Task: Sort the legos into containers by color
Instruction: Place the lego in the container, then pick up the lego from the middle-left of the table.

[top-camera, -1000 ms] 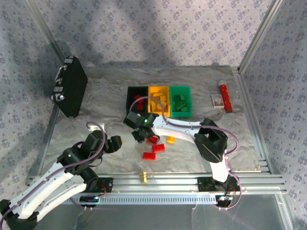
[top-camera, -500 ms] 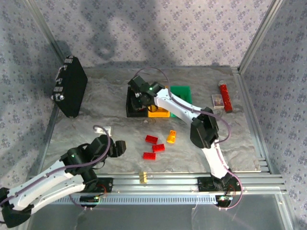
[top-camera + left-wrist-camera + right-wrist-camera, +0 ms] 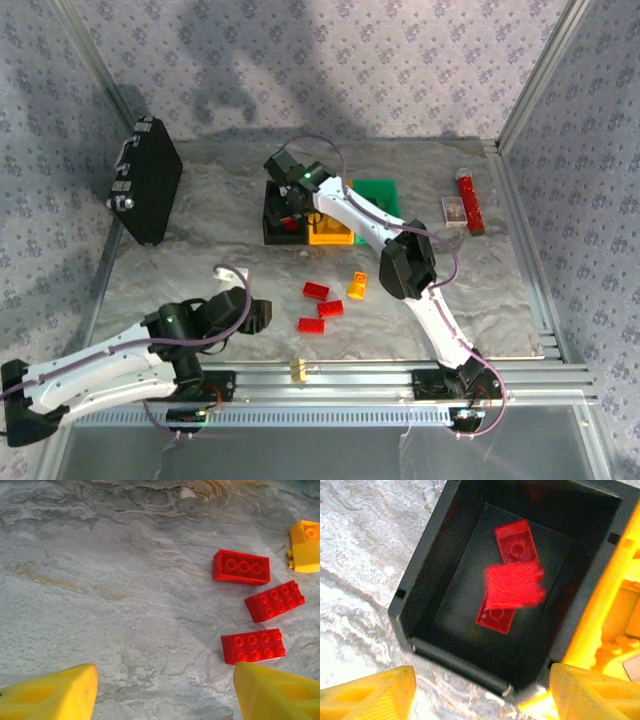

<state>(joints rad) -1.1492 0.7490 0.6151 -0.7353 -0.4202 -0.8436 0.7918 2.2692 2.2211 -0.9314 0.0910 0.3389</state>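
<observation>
At the far middle of the bench point(image 3: 190, 240), overhead view: a row of three joined bins, black bin point(image 3: 270, 232) left, orange-yellow bin point(image 3: 330, 237) centre, green bin point(image 3: 382, 190) right, partly covered by the right arm.

Right pincer point(image 3: 482, 690): in its wrist view the yellow fingers are spread with nothing between them, over the black bin. Red legos point(image 3: 512, 547) lie inside, one blurred across the others; the arm partly hides these contents from overhead.

Left pincer point(image 3: 165, 690): fingers spread, empty, above bare bench. Its wrist view resolves the studs on two of three loose red bricks point(image 3: 253, 646) and on one orange brick point(image 3: 306, 552). Overhead these are small patches mid-bench, apart from the bins.
</observation>
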